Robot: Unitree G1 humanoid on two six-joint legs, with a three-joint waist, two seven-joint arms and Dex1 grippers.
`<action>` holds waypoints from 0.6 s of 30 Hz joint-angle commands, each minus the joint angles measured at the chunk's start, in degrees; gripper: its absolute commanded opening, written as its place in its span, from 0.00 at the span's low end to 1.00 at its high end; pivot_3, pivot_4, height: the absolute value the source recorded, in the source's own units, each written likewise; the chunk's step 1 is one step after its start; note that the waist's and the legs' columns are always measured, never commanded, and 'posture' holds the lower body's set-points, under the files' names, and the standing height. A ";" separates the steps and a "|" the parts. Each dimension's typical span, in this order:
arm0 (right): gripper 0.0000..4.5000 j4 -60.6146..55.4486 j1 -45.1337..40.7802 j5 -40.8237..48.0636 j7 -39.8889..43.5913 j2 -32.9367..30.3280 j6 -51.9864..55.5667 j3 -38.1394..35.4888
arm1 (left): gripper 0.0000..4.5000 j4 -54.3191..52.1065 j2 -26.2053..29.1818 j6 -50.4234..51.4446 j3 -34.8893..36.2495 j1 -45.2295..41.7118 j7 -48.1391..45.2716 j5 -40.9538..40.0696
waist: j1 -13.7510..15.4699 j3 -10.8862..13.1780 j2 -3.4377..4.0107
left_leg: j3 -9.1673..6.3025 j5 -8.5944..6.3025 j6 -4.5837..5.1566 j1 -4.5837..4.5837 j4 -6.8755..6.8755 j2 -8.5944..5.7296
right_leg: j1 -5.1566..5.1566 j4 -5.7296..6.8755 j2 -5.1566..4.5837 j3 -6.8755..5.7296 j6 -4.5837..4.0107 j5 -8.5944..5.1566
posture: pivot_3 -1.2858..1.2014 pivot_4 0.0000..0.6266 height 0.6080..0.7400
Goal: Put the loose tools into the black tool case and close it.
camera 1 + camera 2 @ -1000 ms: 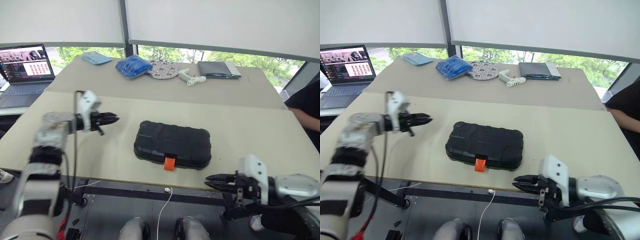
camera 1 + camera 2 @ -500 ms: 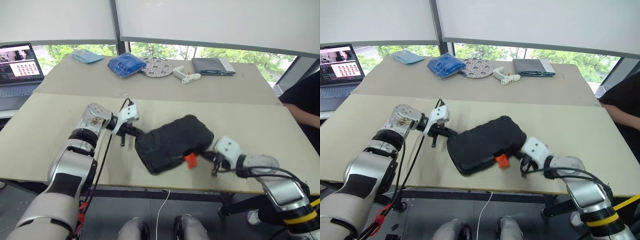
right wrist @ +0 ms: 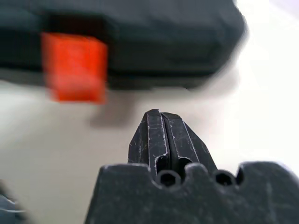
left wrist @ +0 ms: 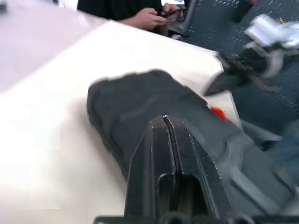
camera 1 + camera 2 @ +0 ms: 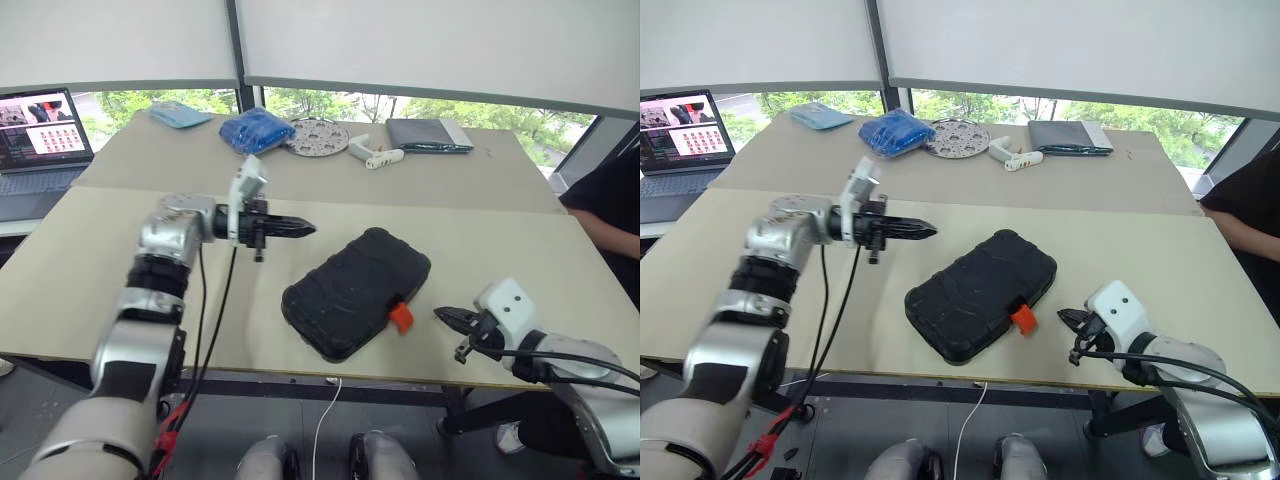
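Case: black textured plastic clamshell tool case [image 5: 357, 291], shut, lying askew on the near half of the beige bench [image 5: 90, 270], between the two arms.
Latch: small orange latch tab [image 5: 401, 317] on the case's near right edge, facing the right end effector.
Left end effector [image 5: 300, 229]: fingers pressed together, holding nothing, hovering above the bench just far-left of the case, apart from it.
Right end effector [image 5: 443, 315]: fingers pressed together, empty, near the bench's near edge, just right of the latch, not touching.
Loose tools: not identifiable on the bench; presumably already inside the case.
Handling: the shell looks rigid and moderately heavy when loaded; the smooth bench probably lets it slide or pivot under a sideways push.
Hold points: judged best at the latch tab or along the rim seam; brace the opposite side to stop rotation.
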 commanded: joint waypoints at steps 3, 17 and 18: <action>0.00 -3.55 -2.86 1.82 -1.98 1.58 4.08 2.98 | 0.01 0.79 -1.77 -10.55 -6.16 4.55 6.05 7.92 | -0.39 0.01 -0.01 | 0.01 0.01 -0.01 -0.10 -0.01 0.03 | -0.17 0.00 0.05 0.04 -0.17 0.17 | 0.52 0.24 0.84; 0.00 4.37 -6.62 -2.45 -3.41 3.98 1.52 10.60 | 0.01 1.07 -1.94 -16.10 -8.56 6.06 5.71 9.60 | 0.01 -0.13 0.17 | 0.00 0.01 -0.01 0.00 -0.02 0.07 | -0.10 0.00 0.05 0.00 -0.24 0.18 | 0.52 0.24 0.84; 0.00 4.52 -6.67 -2.45 -3.45 4.37 1.49 10.70 | 0.01 1.12 -2.06 -16.11 -8.57 5.94 5.73 9.59 | 0.05 -0.13 0.17 | 0.00 0.01 -0.01 0.00 -0.02 0.07 | -0.09 0.00 0.05 0.00 -0.24 0.18 | 0.52 0.24 0.84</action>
